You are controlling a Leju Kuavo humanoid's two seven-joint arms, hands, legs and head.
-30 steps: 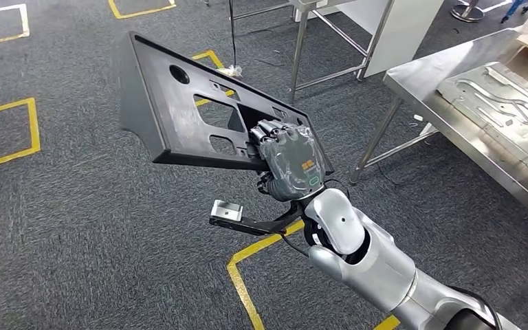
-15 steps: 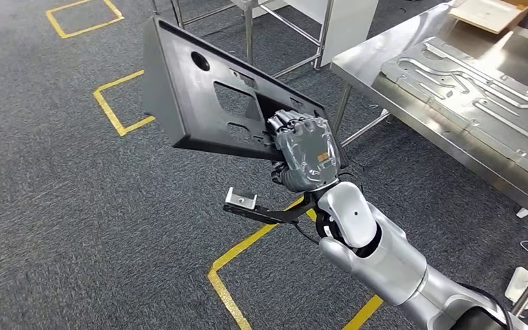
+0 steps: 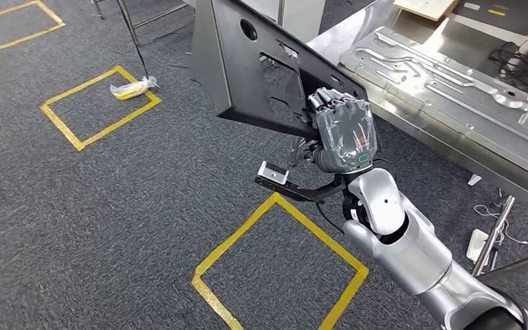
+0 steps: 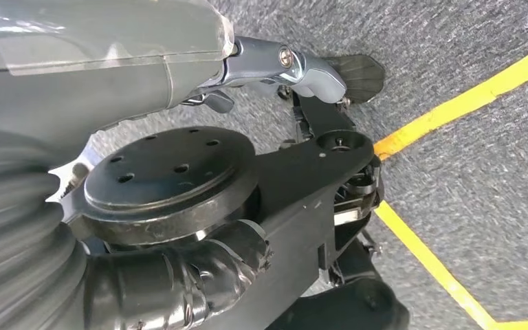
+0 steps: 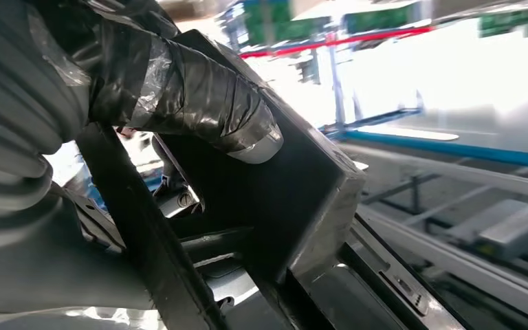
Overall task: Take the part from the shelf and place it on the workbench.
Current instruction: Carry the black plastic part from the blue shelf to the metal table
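The right hand (image 3: 342,134), grey with a clear taped wrap over its back, is clamped on the near edge of the large flat black plastic panel with cut-out openings and a round hole (image 3: 258,65), its fingers curled over the rim beside one of the rectangular openings. The panel is carried in the air, tilted, with its far end higher and its broad face turned up toward the head camera; it hangs above the dark grey carpet floor (image 3: 75,206) and its far corner reaches just over the edge of the stainless steel worktop (image 3: 412,130), without resting on it. In the right wrist view the taped thumb (image 5: 199,96) presses against a face of the black panel (image 5: 295,199), with the steel surface blurred beyond. On the worktop lies a long pressed sheet-metal plate with raised ribs (image 3: 454,93), and farther back a flat pale board (image 3: 430,7) and a bundle of black cable (image 3: 512,55). Yellow tape squares (image 3: 100,103) mark the carpet, one of them with a crumpled yellowish wrapper (image 3: 132,87) on its line. The left wrist view looks down past dark parts at carpet and yellow tape, and whether the left hand (image 4: 96,62) is apart or closed cannot be told there.
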